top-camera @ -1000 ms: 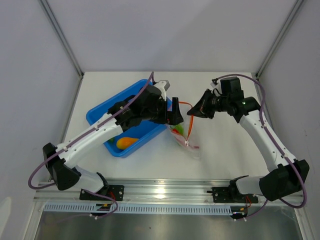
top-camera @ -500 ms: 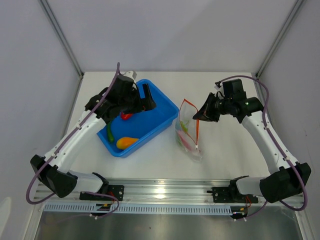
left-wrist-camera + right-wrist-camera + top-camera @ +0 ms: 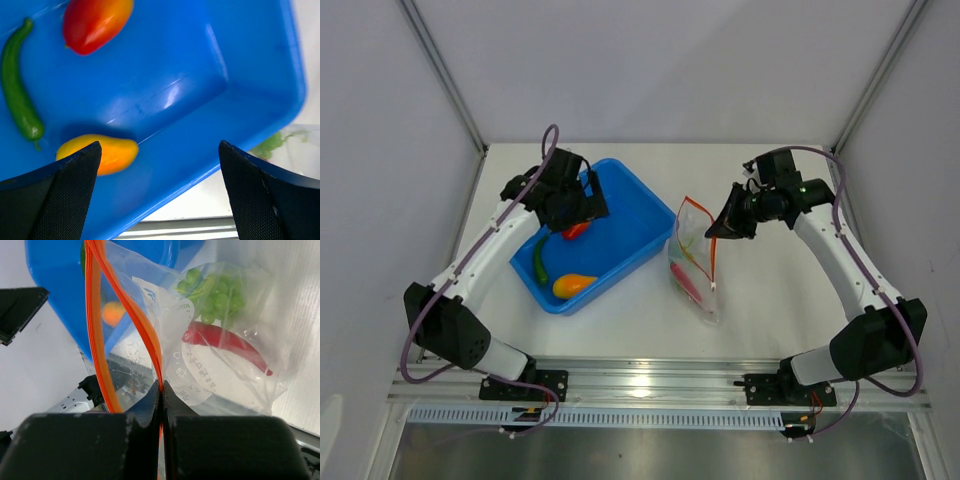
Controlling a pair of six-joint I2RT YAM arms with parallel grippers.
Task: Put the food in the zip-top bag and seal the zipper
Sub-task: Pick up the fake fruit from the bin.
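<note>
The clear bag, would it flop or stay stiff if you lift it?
Probably floppy: the clear bag is crinkled and droops from the right gripper pinching its orange strip. Likely light, since just a chili and green piece sit inside.

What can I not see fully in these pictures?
- Top view: the left arm covers part of the red-orange fruit; bag contents too small.
- Left wrist view: top edge cuts that fruit; a finger hides part of the yellow-orange piece.
- Right wrist view: shut fingers hide the zipper where they pinch it.
</note>
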